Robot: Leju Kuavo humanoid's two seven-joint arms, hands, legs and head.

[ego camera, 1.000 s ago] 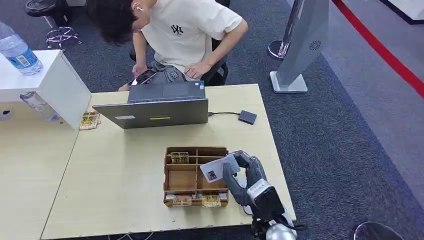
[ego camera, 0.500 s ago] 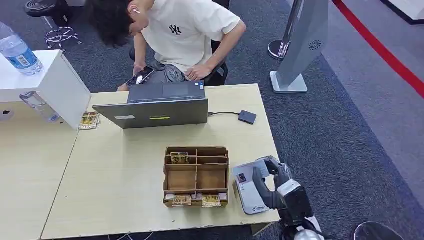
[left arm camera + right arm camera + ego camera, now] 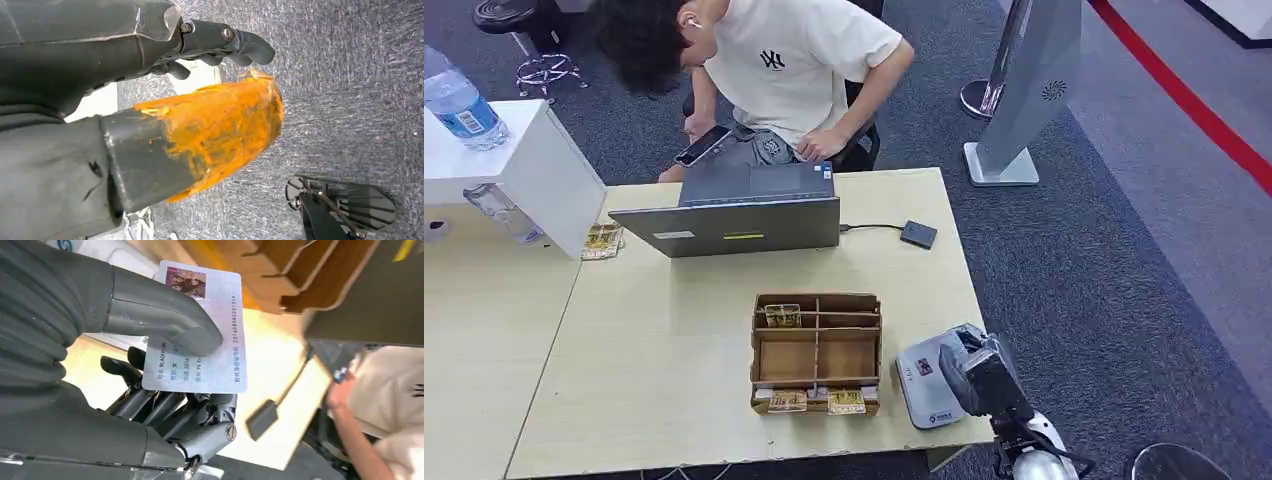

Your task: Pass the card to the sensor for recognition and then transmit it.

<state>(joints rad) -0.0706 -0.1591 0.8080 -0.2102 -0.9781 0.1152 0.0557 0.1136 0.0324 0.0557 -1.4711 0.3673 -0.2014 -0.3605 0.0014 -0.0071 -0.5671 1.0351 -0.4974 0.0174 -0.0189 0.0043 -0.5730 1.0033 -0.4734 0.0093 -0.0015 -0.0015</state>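
Head view first: the robot's right hand [image 3: 969,368] now sits over the white flat card sensor [image 3: 921,390] at the near right corner of the pale wooden counter [image 3: 654,340], holding the white plastic photo card [image 3: 921,367] flat above the sensor's top. A second ago that hand was over the brown wooden divided tray [image 3: 816,352] with the card raised and tilted; half a second ago it had crossed to the sensor with the card lifted higher; now the card lies lower and closer to the sensor's face, though whether they touch cannot be told. From the right wrist camera, the thick grey thumb [image 3: 165,322] presses on the printed face of the card [image 3: 200,330] while the darker fingers [image 3: 165,407] curl beneath it, so the hand grips the card firmly. The tray stands just beside the hand, toward the counter's middle, in the same place as before. Beyond the hand lie the small black box on a cable [image 3: 918,234] and the grey laptop [image 3: 734,212], unchanged. The seated person in a cream shirt [image 3: 794,60] has lifted a phone slightly higher. From the left wrist camera, the left hand [image 3: 220,45] hangs over grey carpet [image 3: 350,90], its fingers curled in around nothing.
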